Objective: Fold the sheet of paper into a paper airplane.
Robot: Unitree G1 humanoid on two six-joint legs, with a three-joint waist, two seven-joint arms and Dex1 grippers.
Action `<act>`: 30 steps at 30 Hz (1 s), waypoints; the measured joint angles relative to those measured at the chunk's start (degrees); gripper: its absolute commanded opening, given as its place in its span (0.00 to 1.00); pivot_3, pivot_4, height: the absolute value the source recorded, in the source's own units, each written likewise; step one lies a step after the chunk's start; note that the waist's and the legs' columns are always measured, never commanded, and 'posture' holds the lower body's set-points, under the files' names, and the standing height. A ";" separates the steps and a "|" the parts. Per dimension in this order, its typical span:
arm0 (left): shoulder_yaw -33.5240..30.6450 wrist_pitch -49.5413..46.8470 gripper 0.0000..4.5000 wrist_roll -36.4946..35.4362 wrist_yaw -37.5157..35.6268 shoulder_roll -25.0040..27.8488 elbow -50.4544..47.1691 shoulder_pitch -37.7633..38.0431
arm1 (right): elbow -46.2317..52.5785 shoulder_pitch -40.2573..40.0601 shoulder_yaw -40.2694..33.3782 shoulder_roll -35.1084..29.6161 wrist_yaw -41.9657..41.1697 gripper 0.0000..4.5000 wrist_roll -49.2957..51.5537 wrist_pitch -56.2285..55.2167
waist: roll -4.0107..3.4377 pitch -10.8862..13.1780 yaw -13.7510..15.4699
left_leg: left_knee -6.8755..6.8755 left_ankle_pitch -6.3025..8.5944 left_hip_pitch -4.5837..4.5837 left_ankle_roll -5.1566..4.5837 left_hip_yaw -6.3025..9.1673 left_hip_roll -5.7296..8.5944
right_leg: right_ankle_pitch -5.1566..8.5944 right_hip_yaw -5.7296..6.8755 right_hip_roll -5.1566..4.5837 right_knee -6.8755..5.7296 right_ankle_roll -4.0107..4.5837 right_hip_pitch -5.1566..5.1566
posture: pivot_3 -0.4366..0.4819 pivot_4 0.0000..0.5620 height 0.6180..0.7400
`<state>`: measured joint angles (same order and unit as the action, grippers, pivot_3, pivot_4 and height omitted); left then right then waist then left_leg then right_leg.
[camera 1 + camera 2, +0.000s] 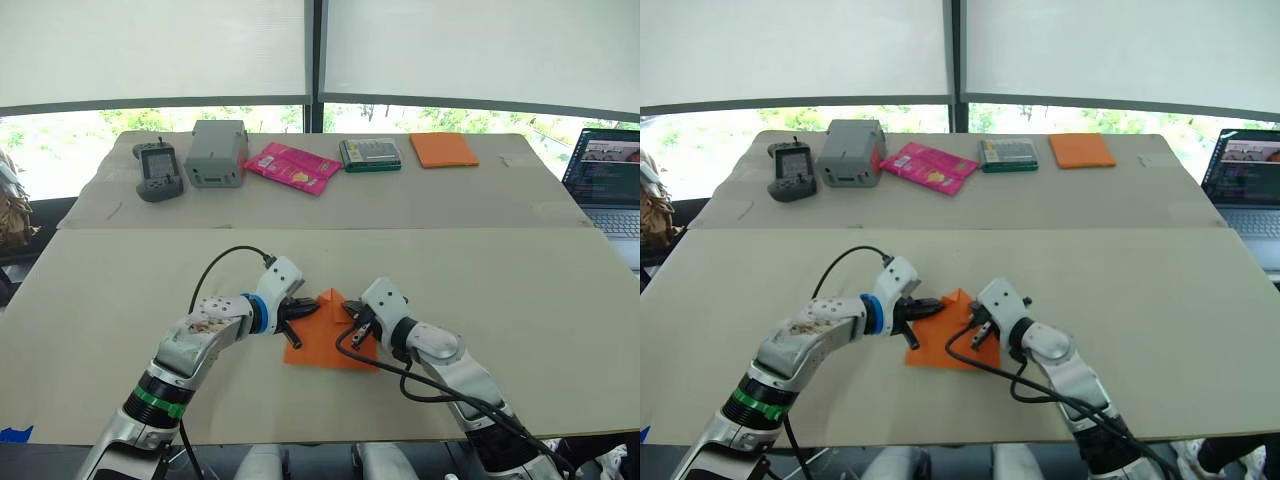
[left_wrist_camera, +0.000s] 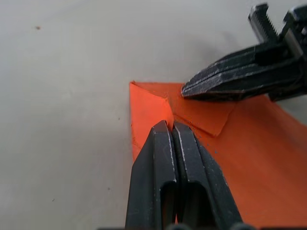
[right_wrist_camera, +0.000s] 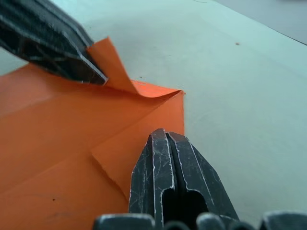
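The sheet of paper (image 1: pixel 322 342) lies on the near table, bright orange, partly folded with a pointed far end and creased flaps. My left gripper (image 1: pixel 300 312) reaches in from the left. It is shut at the paper's far corner, where a small flap (image 3: pixel 111 62) curls up against its fingertips (image 3: pixel 91 69). My right gripper (image 1: pixel 354 322) comes from the right, shut, with its tip (image 3: pixel 165 134) resting on a folded flap near the paper's edge. The two tips sit close together over the pointed end.
On the far table stand a handheld device (image 1: pixel 158 170), a grey box (image 1: pixel 216 152), a pink packet (image 1: pixel 292 166), a green book (image 1: pixel 369 153) and a thicker orange pad (image 1: pixel 443 149). A laptop (image 1: pixel 610 180) sits at the right edge.
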<state>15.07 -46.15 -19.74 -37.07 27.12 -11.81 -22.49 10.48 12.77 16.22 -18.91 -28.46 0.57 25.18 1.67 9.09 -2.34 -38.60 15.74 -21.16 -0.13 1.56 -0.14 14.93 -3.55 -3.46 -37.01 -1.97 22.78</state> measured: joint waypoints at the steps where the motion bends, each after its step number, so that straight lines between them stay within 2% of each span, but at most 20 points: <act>1: 0.26 0.05 0.01 0.42 0.02 -0.22 0.04 0.12 | 0.02 0.14 -0.55 -0.21 -0.27 0.00 0.38 0.31 | 0.00 0.00 0.05 | -0.01 0.00 -0.06 0.00 0.00 0.01 | 0.00 0.00 0.00 0.00 0.00 0.07 | 0.48 0.27 1.00; 8: 0.69 1.43 0.01 1.78 -0.05 -0.69 0.59 0.34 | -2.69 5.80 -4.51 1.14 -3.24 0.00 5.13 4.15 | -0.02 0.03 0.07 | -0.07 -0.01 -0.56 -0.01 0.00 0.00 | -0.01 0.00 0.02 -0.09 0.02 0.57 | 0.48 0.27 1.00; 18: 0.52 2.20 0.01 1.89 -0.64 -0.84 1.33 0.21 | -19.43 17.49 -2.55 0.38 -13.27 0.00 5.11 -1.88 | -0.04 0.05 0.08 | -0.10 -0.01 -0.79 -0.01 0.00 0.07 | -0.02 0.01 -0.04 -0.10 0.02 0.78 | 0.48 0.27 1.00; 23: -1.13 1.03 0.01 1.19 -0.49 -1.86 1.20 0.43 | -20.86 17.68 -1.07 1.37 -15.88 0.00 5.13 -4.93 | -0.04 0.04 0.10 | -0.25 -0.02 -1.29 0.00 -0.02 0.10 | -0.03 -0.04 -0.07 -0.40 0.02 1.41 | 0.48 0.27 1.00; 30: -1.42 0.68 0.01 1.31 -0.26 -1.97 1.17 0.52 | -20.96 17.12 -0.32 1.09 -17.58 0.00 4.37 -6.40 | -0.04 0.04 0.09 | -0.30 -0.05 -1.20 0.03 -0.02 0.13 | -0.03 -0.07 -0.08 -0.63 0.02 1.43 | 0.48 0.27 1.00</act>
<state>13.64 -45.47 -18.43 -37.34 25.15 -10.64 -21.97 -10.48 29.90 15.90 -17.82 -46.05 4.93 18.78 1.63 9.14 -2.24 -38.90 15.69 -22.37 -0.10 1.54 -0.01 14.89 -3.62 -3.55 -37.64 -1.95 24.21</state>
